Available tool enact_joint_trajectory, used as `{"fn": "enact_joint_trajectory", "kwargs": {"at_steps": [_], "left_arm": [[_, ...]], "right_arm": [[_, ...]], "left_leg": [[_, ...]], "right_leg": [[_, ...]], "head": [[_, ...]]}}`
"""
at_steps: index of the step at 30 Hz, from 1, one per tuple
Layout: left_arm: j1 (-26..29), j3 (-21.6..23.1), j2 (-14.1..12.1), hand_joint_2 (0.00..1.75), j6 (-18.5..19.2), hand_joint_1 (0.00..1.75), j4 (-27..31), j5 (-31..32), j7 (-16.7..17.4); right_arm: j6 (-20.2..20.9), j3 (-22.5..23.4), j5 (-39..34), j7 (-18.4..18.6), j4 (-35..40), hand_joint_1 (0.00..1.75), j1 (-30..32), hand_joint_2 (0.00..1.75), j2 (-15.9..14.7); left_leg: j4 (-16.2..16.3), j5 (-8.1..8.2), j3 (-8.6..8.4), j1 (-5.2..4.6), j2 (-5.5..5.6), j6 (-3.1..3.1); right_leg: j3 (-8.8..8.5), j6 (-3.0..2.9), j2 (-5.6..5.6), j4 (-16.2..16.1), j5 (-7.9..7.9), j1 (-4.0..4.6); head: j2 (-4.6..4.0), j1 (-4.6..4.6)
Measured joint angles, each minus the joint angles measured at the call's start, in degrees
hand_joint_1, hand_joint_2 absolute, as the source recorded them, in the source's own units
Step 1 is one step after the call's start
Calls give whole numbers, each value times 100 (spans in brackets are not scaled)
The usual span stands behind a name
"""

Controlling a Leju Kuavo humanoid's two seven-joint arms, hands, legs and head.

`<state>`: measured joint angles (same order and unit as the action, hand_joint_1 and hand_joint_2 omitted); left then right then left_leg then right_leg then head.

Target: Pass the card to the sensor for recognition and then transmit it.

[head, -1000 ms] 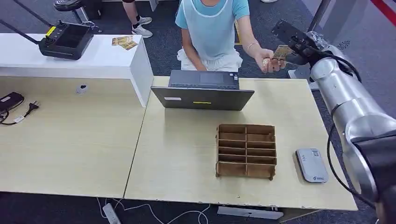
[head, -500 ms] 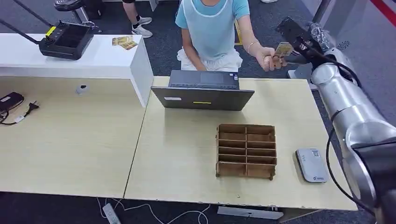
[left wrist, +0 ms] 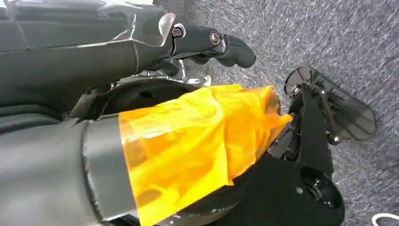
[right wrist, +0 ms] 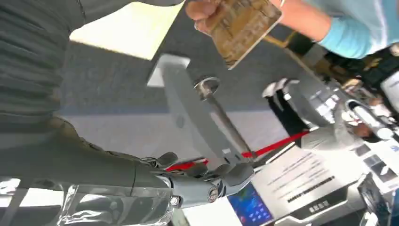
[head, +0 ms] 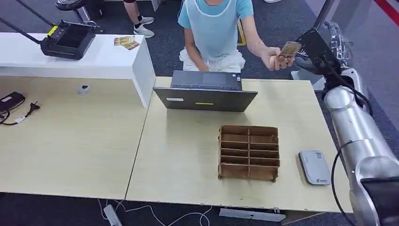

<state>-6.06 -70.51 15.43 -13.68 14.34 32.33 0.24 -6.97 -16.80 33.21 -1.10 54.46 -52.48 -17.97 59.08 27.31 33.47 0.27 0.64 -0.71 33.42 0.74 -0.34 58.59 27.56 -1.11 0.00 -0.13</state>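
Observation:
A person across the table holds a gold-brown card (head: 289, 48) up in one hand (head: 274, 60). My right hand (head: 314, 47) is raised just to the right of it, fingers apart, holding nothing. In the right wrist view the card (right wrist: 244, 23) is pinched in the person's hand (right wrist: 203, 12), with a clear gap between it and my dark fingers (right wrist: 202, 181). The grey card sensor (head: 314, 167) lies flat at the table's front right. My left hand (left wrist: 211, 42) hangs over the floor, its fingers loosely bent around nothing.
A wooden divided organizer (head: 248, 151) stands left of the sensor. An open laptop (head: 204, 92) sits at the table's far edge in front of the person. A white counter (head: 94, 61) at the back left carries a black controller (head: 66, 40) and spare cards (head: 125, 42).
My right hand has moved to the right, off the card, which it was close against a second ago. The person's hand keeps the card and has risen slightly.

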Motion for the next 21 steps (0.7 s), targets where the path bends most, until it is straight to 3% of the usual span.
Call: {"fn": "enact_joint_trajectory", "kwargs": {"at_steps": [3,8,21], "left_arm": [[0,0,7,0,-43,0,11,-96,-52],[-1,-7,13,0,-109,0,22,-245,-142],[10,-171,22,0,-111,0,50,-623,-124]], "right_arm": [[242,444,-734,-313,729,0,585,175,-94],[260,1052,-1454,-699,1949,0,1536,175,-107],[-337,1999,-1465,-1279,3848,0,3167,175,-116]], "left_leg": [[0,2,-1,-1,-5,3],[-1,2,0,1,0,3],[-4,3,4,0,-3,3]], "right_leg": [[1,0,3,0,0,0],[2,-1,0,0,3,1],[0,-1,0,0,4,0]], "head": [[0,0],[0,-2],[0,0]]}}
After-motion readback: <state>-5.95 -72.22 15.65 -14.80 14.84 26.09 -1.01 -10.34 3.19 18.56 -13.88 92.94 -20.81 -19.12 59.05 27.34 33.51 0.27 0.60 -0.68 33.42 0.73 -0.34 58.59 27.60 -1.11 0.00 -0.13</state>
